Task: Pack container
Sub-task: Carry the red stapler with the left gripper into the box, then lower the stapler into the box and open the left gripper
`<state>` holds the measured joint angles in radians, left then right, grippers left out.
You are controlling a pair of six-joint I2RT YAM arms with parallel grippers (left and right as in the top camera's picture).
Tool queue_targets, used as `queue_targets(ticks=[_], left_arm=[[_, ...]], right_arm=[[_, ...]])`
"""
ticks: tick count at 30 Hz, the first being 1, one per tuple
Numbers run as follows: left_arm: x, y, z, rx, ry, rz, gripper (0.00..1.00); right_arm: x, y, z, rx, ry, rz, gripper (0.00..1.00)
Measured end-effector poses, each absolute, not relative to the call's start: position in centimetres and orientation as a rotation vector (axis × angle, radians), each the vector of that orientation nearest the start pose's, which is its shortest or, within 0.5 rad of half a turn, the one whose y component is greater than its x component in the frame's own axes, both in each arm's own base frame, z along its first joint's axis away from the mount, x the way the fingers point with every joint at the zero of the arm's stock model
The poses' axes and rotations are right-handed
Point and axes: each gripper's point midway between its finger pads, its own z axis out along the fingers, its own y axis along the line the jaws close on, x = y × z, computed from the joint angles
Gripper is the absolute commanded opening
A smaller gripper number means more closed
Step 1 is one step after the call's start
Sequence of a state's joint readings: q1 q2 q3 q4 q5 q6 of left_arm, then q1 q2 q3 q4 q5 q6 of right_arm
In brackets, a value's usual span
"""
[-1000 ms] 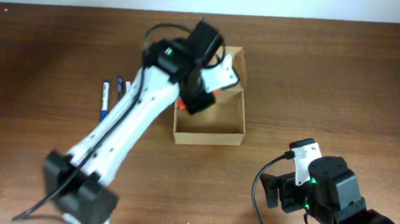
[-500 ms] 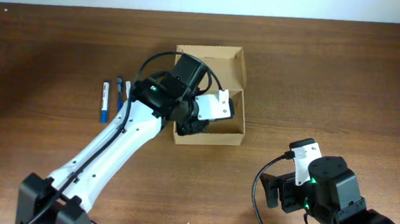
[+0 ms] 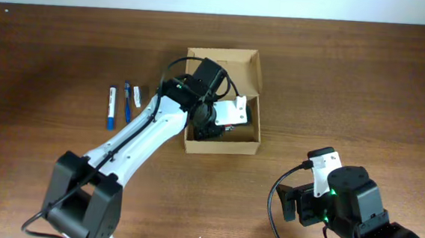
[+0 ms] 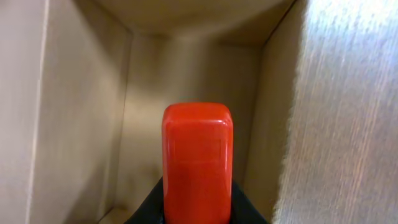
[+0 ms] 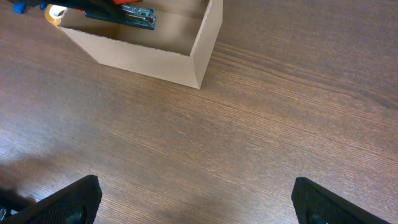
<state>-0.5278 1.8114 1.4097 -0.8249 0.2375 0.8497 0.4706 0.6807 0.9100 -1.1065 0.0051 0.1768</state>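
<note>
White left arm with black joints, cables.

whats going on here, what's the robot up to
The left arm reaches down into the open cardboard box. Its left gripper is shut on what looks like a red stapler, held inside the box and not yet released. A few pens lie on the table to the left of the box in the overhead view. The right gripper is open and off to the side, holding nothing.
</note>
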Motion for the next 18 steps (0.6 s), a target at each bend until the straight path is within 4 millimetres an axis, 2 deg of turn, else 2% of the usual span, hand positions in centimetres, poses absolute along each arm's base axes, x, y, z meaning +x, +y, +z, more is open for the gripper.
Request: queue_targets(ticks=[9, 14, 18], left_arm=[[34.6, -22.9, 9.8, 1.733, 2.134, -0.315, 0.02], [34.2, -23.6, 9.8, 1.760, 2.094, -0.376, 0.02], [33.9, -24.0, 8.8, 1.782, 2.094, -0.426, 0.02]], right_arm=[[17.6, 8.9, 20.5, -0.360, 2.442, 0.277, 0.99], [17.6, 8.9, 20.5, -0.360, 2.442, 0.277, 0.99], [17.6, 8.9, 20.5, -0.360, 2.442, 0.277, 0.99]])
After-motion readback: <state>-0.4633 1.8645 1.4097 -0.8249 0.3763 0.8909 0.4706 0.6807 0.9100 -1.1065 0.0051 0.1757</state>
